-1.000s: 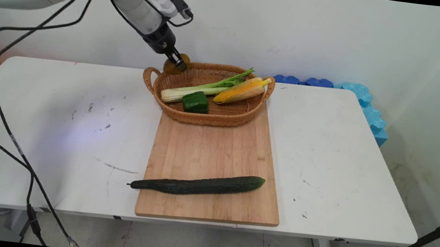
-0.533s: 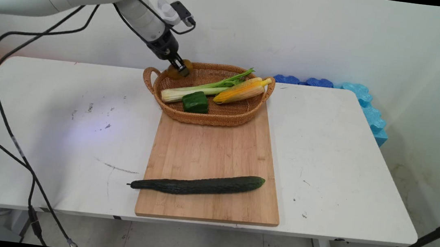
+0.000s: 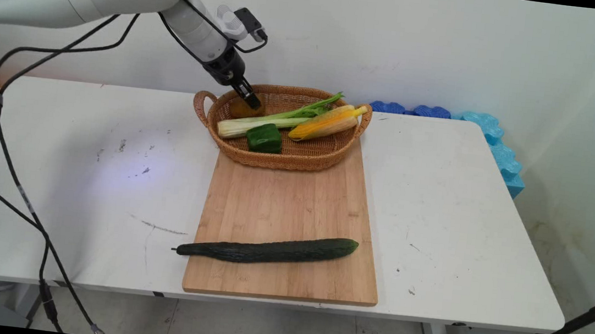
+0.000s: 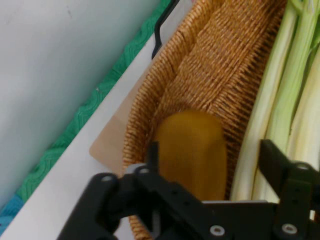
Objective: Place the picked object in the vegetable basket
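My gripper (image 3: 252,100) reaches down into the back left of a wicker basket (image 3: 287,161). A yellow-brown rounded vegetable (image 3: 241,109) lies on the basket floor against its wall. In the hand view this vegetable (image 4: 192,150) sits between the fingers of the gripper (image 4: 212,150), which is open. The left finger is at its side and the right finger stands apart from it. A celery stalk (image 4: 280,100) lies just beside the right finger. In the basket there are also the celery (image 3: 275,117), a corn cob (image 3: 327,123) and a green pepper (image 3: 264,137).
The basket rests on the far end of a wooden cutting board (image 3: 288,199). A long dark cucumber (image 3: 266,249) lies across the board's near end. Blue foam pieces (image 3: 494,138) line the table's back right edge. Black cables hang at the left.
The gripper has come down and to the right, carrying the yellow-brown vegetable from above the basket's rim to its floor. Its fingers now stand wider than the vegetable.
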Motion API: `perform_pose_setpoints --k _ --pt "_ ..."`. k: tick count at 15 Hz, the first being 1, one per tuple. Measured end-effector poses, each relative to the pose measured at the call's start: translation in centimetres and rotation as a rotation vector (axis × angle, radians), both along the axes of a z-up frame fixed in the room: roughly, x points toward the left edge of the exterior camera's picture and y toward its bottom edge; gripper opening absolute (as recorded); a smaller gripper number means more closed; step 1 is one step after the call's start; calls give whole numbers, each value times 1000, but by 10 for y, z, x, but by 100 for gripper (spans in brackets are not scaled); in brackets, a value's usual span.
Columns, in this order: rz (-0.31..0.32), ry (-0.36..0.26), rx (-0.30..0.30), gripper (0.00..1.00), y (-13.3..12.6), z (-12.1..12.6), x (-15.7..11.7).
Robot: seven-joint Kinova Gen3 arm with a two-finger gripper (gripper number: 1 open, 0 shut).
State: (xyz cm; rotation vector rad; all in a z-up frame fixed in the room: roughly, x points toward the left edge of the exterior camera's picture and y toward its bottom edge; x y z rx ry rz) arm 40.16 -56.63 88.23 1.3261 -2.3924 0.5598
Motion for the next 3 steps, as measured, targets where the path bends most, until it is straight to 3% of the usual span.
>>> perform_pose_setpoints --k 3 --pt "-8 5 -8 100 -1 0 -2"
